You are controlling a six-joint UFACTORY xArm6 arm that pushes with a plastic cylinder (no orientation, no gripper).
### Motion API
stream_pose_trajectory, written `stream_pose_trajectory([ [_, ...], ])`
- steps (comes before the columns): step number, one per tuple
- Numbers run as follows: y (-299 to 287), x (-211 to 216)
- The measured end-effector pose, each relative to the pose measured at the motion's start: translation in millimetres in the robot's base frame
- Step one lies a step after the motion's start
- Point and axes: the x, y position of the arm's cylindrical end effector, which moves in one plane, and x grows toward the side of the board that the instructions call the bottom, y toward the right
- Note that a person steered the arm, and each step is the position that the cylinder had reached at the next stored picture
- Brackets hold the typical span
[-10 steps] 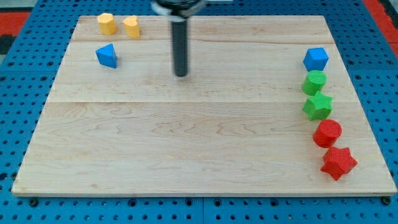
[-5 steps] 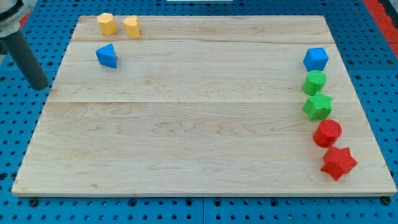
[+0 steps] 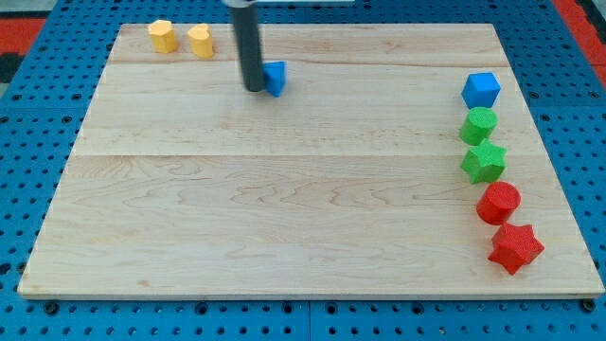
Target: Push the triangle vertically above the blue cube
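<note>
The blue triangle (image 3: 276, 78) lies on the wooden board (image 3: 303, 189) near the view's top, left of centre. My tip (image 3: 255, 89) touches its left side; the rod hides part of it. The blue cube (image 3: 481, 90) sits at the view's right edge, far to the right of the triangle and slightly lower in the view.
A yellow hexagonal block (image 3: 163, 36) and a yellow heart-shaped block (image 3: 199, 41) sit at the top left. Below the blue cube stand a green round block (image 3: 479, 124), a green star (image 3: 484, 161), a red round block (image 3: 498, 202) and a red star (image 3: 516, 248).
My tip swung from the board's middle out past the left edge, then came back right. The blue triangle has moved well to the right from its place at the left.
</note>
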Motion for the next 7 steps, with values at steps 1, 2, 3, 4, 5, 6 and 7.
stream_pose_trajectory([
  [1,54.3,-14.2],
  [2,82.4,-35.2],
  [3,62.5,-57.2],
  [4,53.3,-62.1],
  [5,82.0,-67.4],
  [6,121.3,-71.0],
  [7,157.8,-71.0],
])
